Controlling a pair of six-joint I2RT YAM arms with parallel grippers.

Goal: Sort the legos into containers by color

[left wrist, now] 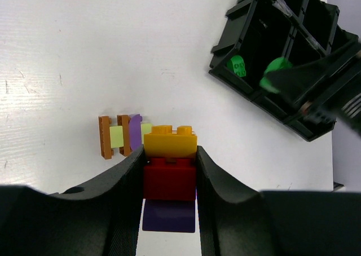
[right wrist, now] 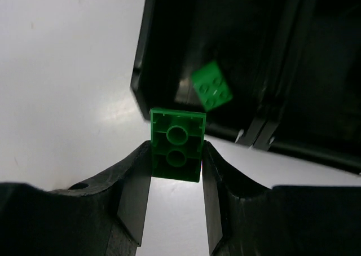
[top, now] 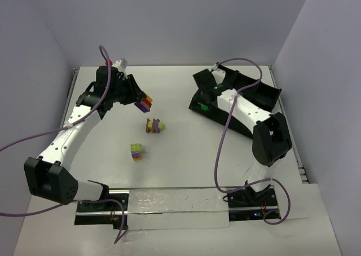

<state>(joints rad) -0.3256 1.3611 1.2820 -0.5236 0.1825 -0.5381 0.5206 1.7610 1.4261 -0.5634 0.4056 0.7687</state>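
Observation:
My left gripper (top: 141, 101) is shut on a stack of an orange, a red and a purple brick (left wrist: 169, 166), held above the table. Below it lies a cluster of brown, yellow-green and purple bricks (left wrist: 121, 135), which also shows in the top view (top: 154, 125). A yellow-green and orange cluster (top: 136, 151) lies nearer the arms. My right gripper (right wrist: 176, 154) is shut on a green brick (right wrist: 177, 145), underside towards the camera, just at the near edge of the black divided tray (top: 265, 95). Another green brick (right wrist: 211, 85) lies in the tray's near compartment.
The tray (left wrist: 316, 19) stands at the far right of the table, partly hidden by the right arm. Grey walls close in the table on three sides. Purple cables trail from both arms.

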